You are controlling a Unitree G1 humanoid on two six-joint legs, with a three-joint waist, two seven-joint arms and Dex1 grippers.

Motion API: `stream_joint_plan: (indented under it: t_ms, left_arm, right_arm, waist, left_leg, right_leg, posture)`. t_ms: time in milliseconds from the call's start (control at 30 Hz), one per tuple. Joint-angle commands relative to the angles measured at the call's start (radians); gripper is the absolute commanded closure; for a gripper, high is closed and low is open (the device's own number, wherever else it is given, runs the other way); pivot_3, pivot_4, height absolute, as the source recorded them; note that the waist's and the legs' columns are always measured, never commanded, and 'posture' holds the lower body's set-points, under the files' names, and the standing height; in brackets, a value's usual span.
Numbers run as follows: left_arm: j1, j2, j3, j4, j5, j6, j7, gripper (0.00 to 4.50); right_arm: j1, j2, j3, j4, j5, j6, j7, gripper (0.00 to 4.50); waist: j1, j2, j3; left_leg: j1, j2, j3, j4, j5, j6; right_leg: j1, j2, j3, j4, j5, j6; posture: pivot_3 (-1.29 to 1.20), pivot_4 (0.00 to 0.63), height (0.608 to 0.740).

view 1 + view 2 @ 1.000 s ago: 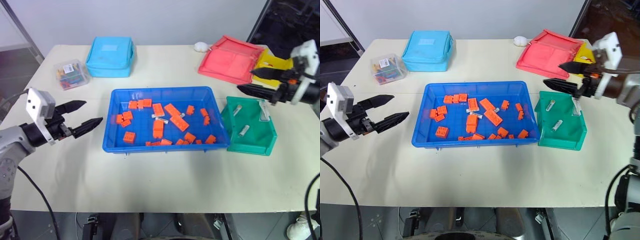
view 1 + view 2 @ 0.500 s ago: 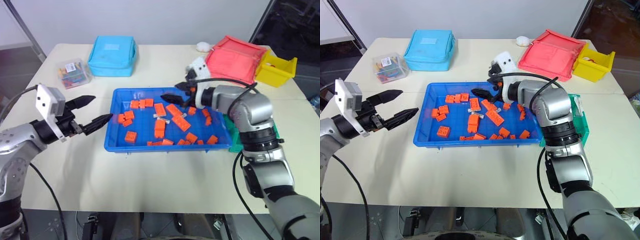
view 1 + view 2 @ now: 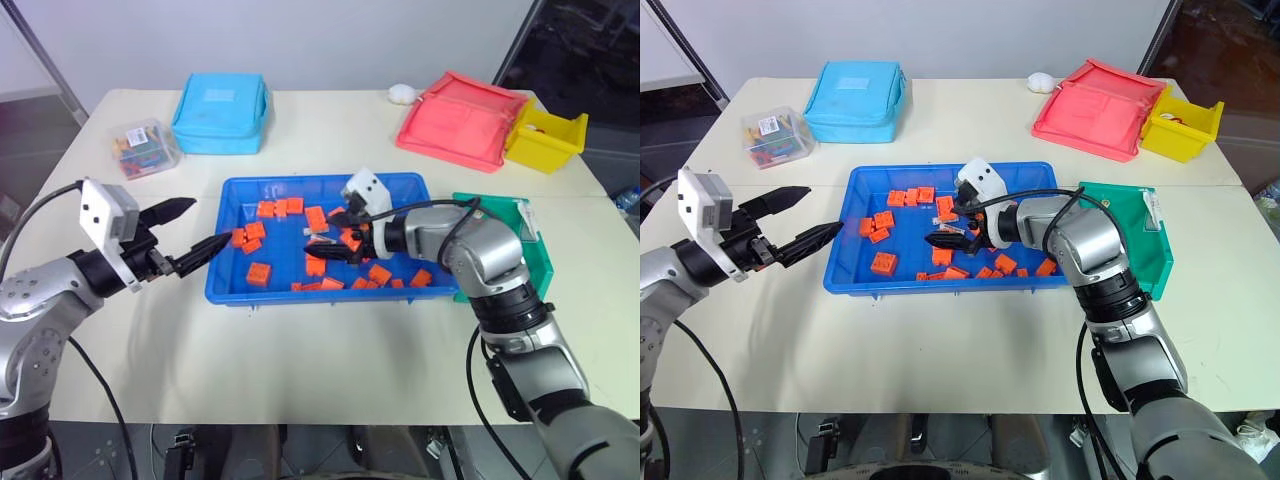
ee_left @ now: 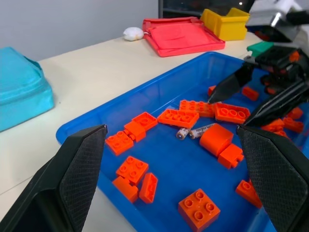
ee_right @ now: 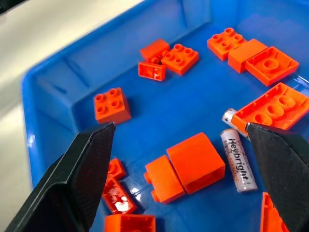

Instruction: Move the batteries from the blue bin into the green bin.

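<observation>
1. The right gripper (image 3: 943,228) is held with jaws wide and empty inside the wide, shallow blue plastic bin (image 3: 300,290), evidently lined up on the silvery cylindrical batteries (image 5: 237,160) among orange toy bricks (image 5: 195,163).
2. The left gripper (image 3: 198,229) is held wide at the bin's left rim.
3. The small teal-green plastic bin (image 3: 534,262) is placed beside the blue bin, toward the table's right edge.

Glossy plastic blue bin (image 5: 58,72), seemingly metal batteries (image 5: 237,159), textured matt black fingers (image 5: 77,179).
</observation>
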Motion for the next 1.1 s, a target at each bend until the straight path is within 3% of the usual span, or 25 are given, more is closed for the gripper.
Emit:
stream_joint_plan:
  t_ms: [33,300,733,1100]
  left_arm:
    - [-0.003,0.000,0.008,-0.030,-0.007,-0.006,0.009,0.00]
    - [0.007,0.001,0.013,-0.023,-0.005,-0.012,0.013,0.00]
    - [-0.001,-0.003,0.007,-0.024,-0.009,-0.012,0.022,0.00]
    - [0.016,-0.005,0.017,-0.041,-0.015,-0.012,0.043,0.00]
  right_arm:
    - [-0.005,-0.077,0.045,0.052,-0.112,-0.157,0.043,0.05]
    - [0.000,-0.167,0.055,0.067,-0.149,-0.250,0.188,0.05]
    - [-0.020,-0.107,0.070,0.128,-0.215,-0.389,0.235,0.05]
    - [-0.091,-0.041,0.109,0.329,-0.310,-0.532,0.298,0.05]
  waist:
    - [0.003,0.000,0.000]
    - [-0.002,0.000,0.000]
    - [0.000,0.000,0.000]
    - [-0.001,0.000,0.000]
  left_leg:
    - [0.000,0.000,0.000,0.000,0.000,0.000]
    - [0.000,0.001,0.000,-0.001,0.000,0.000]
    - [0.000,0.001,0.000,-0.001,0.000,0.000]
    - [0.000,0.001,0.000,-0.001,0.000,0.000]
  right_leg:
    - [0.000,0.000,0.000,0.000,0.000,0.000]
    - [0.000,0.001,0.000,0.000,0.000,0.000]
    - [0.000,0.001,0.000,0.000,0.000,0.000]
    - [0.000,0.001,0.000,0.000,0.000,0.000]
  posture:
    - [0.00,0.150,0.740]
    - [0.00,0.150,0.740]
    - [0.00,0.150,0.740]
    - [0.00,0.150,0.740]
